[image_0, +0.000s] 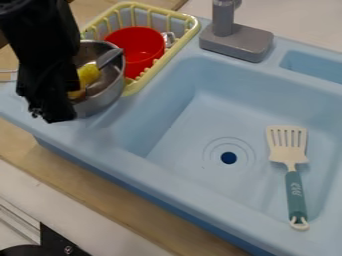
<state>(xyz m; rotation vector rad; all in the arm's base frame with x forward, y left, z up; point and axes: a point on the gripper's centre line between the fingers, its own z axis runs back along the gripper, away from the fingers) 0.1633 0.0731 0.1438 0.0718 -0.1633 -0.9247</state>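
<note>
Gripper (52, 113) close by metal bowl (100, 102), open or closed can't tell; sideways bump could tip bowl, spilling yellow item (88, 74) toward sink (180, 125) at right.

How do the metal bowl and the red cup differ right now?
The metal bowl is shiny grey; the red cup is plain red.
The bowl looks larger than the cup.
The bowl is partly hidden by the black arm, while the cup sits clear of it, in the yellow rack.
Both are round, open-topped vessels.
</note>
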